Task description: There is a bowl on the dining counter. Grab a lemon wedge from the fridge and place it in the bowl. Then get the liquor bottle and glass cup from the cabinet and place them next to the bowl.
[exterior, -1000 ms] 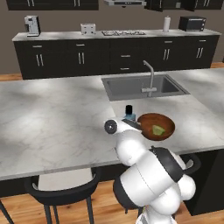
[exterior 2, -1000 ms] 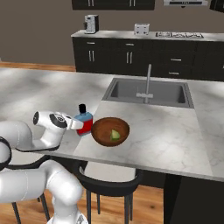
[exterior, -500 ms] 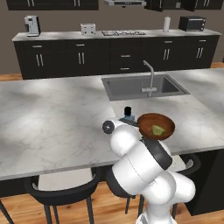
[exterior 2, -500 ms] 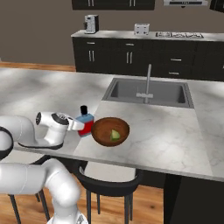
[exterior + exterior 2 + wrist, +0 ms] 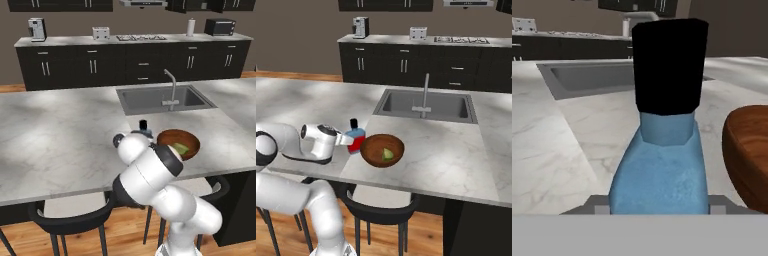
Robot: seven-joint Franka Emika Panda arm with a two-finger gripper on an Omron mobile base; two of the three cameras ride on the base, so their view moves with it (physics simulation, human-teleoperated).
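The liquor bottle, red with blue shoulders and a black cap, stands upright on the dining counter, just left of the wooden bowl. My gripper reaches it from the left and is shut on its body. In the hand view the liquor bottle rises close between the fingers, with the bowl at the right edge. A lemon wedge lies inside the bowl. From the left base view the bottle's cap peeks over my arm, beside the bowl. The glass cup and the fridge are out of view.
A steel sink with a faucet sits behind the bowl. Dark stools stand under the counter's near edge. Black lower cabinets line the back wall, carrying a coffee machine and a toaster. Upper cabinet bottoms show above.
My arm's elbow has swung up and over toward the counter. The hand and the bottle have stayed almost where they were beside the bowl.
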